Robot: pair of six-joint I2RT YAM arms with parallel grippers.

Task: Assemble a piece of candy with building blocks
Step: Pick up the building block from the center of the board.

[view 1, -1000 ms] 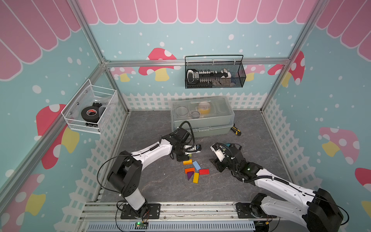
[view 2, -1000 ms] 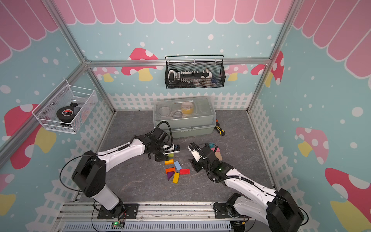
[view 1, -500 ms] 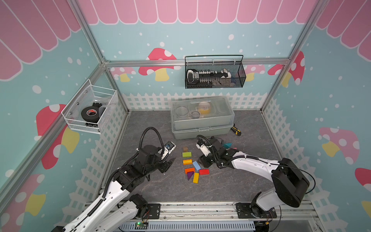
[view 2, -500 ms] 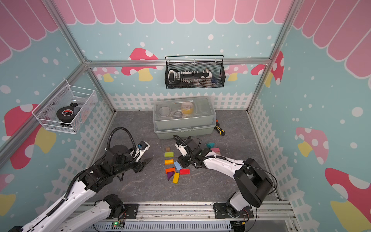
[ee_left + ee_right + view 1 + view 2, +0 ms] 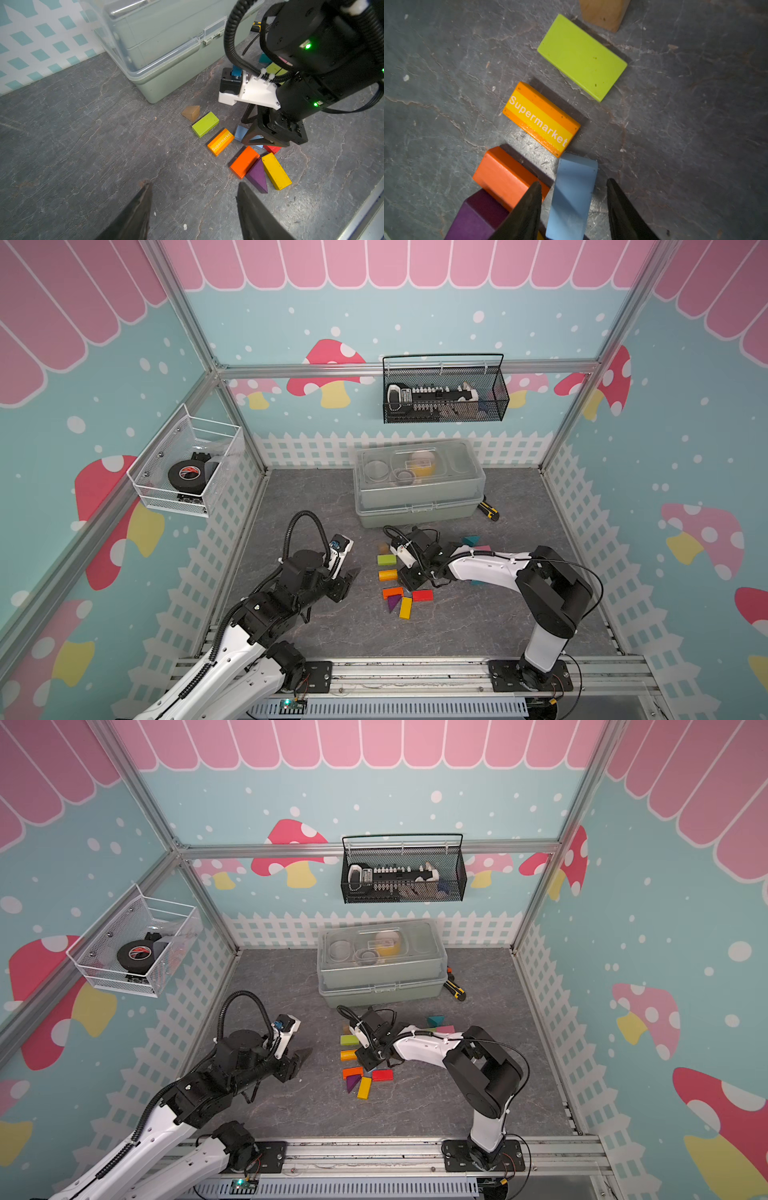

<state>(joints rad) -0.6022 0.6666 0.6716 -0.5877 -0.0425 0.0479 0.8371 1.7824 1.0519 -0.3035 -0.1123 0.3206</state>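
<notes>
Task state: early, by my judgement. The building blocks [image 5: 405,608] lie loose and flat on the grey, stone-veined desk [image 5: 457,626], lower centre in both top views. No candy outline is readable yet, nothing is stacked, and few pieces touch.

Layout, right wrist view:
- tan prism [image 5: 604,14] at the top edge
- lime green bar [image 5: 582,57] below it, apart
- orange-yellow bar printed "Supermarket" [image 5: 541,119] at centre
- plain orange bar [image 5: 504,176] lower left, with a purple prism [image 5: 477,218] against it
- light blue bar [image 5: 572,197] at lower centre, one corner close to the Supermarket bar

Left wrist view: a yellow bar [image 5: 276,171] lies along the purple prism. In a top view a red bar [image 5: 422,595] sits just right of the orange one. A teal prism [image 5: 471,540] and a pink piece [image 5: 482,548] lie well apart, right of centre.

Right pincer [image 5: 573,181]: its jaws straddle the light blue bar with a sliver of desk showing on each side, so it is not clamped.
Left pincer [image 5: 193,187]: spread wide and empty over bare desk, left of the cluster.

Left to do: nearly all of it. Bars must be joined into a body and prisms set at the ends.

Materials: painted wood with a matt finish, sharp edges, small scuffs and specks. The tan prism is unpainted.
</notes>
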